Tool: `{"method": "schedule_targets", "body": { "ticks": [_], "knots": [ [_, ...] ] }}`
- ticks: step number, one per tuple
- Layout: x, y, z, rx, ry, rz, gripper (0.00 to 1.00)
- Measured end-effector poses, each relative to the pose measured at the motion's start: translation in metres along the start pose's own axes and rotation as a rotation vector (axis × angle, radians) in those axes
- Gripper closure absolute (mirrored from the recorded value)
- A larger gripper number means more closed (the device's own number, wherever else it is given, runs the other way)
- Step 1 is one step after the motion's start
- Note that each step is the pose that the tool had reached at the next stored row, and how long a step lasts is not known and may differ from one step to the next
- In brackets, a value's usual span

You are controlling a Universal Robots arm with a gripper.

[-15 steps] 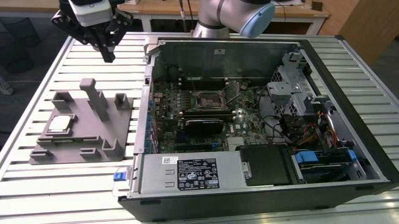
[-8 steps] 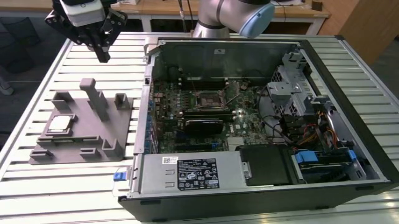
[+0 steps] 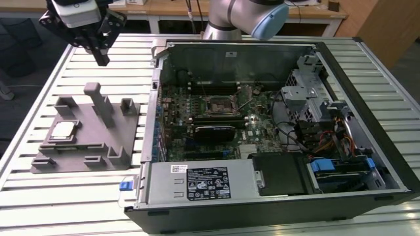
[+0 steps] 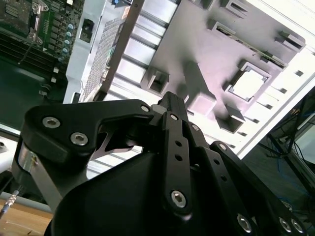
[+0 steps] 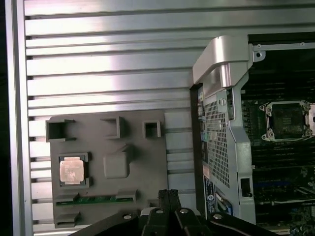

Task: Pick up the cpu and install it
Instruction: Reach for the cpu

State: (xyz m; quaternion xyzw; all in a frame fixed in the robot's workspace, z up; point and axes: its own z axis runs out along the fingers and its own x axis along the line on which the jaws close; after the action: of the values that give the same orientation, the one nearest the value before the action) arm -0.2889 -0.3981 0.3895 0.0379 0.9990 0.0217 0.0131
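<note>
A slatted aluminium table [image 3: 39, 196] carries everything, with a wooden bench [image 3: 170, 7] behind it in the room. On the table stand one grey fixture [image 3: 92, 150] and one open computer case [image 3: 262, 216] with one silver socket frame [image 3: 219, 104] on its motherboard. One cpu [image 3: 63, 130] lies flat in a fixture recess, toward the exterior view's left. The single gripper [image 3: 102, 60] hangs above the table beyond the fixture, fingertips pressed together, holding nothing, well apart from the cpu.
</note>
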Motion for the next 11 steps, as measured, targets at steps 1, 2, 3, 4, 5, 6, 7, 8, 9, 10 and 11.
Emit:
{"method": "schedule_targets", "body": {
  "ticks": [1,2,3,4,5,6,7,8,9,10,11],
  "knots": [
    [0.0015,-0.0001,0.0000,0.0001,0.0000,0.000,0.89],
    [0.0030,-0.0001,0.0000,0.0000,0.0000,0.000,0.89],
    [0.0045,-0.0002,0.0000,-0.0001,0.0000,0.000,0.89],
    [0.0061,-0.0003,-0.0001,0.0000,0.0001,0.000,0.89],
    [0.0080,-0.0005,0.0000,0.0000,-0.0001,0.000,0.89],
    [0.0093,-0.0006,-0.0001,0.0000,0.0000,0.000,0.89],
    [0.0109,-0.0006,-0.0001,0.0000,0.0000,0.000,0.89],
    [0.0127,-0.0008,-0.0001,0.0000,0.0000,0.000,0.89],
    [0.0148,-0.0009,-0.0001,0.0000,0.0000,0.000,0.89],
    [0.0169,-0.0009,-0.0001,0.0000,0.0000,0.000,0.89],
    [0.0191,-0.0010,-0.0002,0.0000,0.0000,0.000,0.89]
  ]
}}
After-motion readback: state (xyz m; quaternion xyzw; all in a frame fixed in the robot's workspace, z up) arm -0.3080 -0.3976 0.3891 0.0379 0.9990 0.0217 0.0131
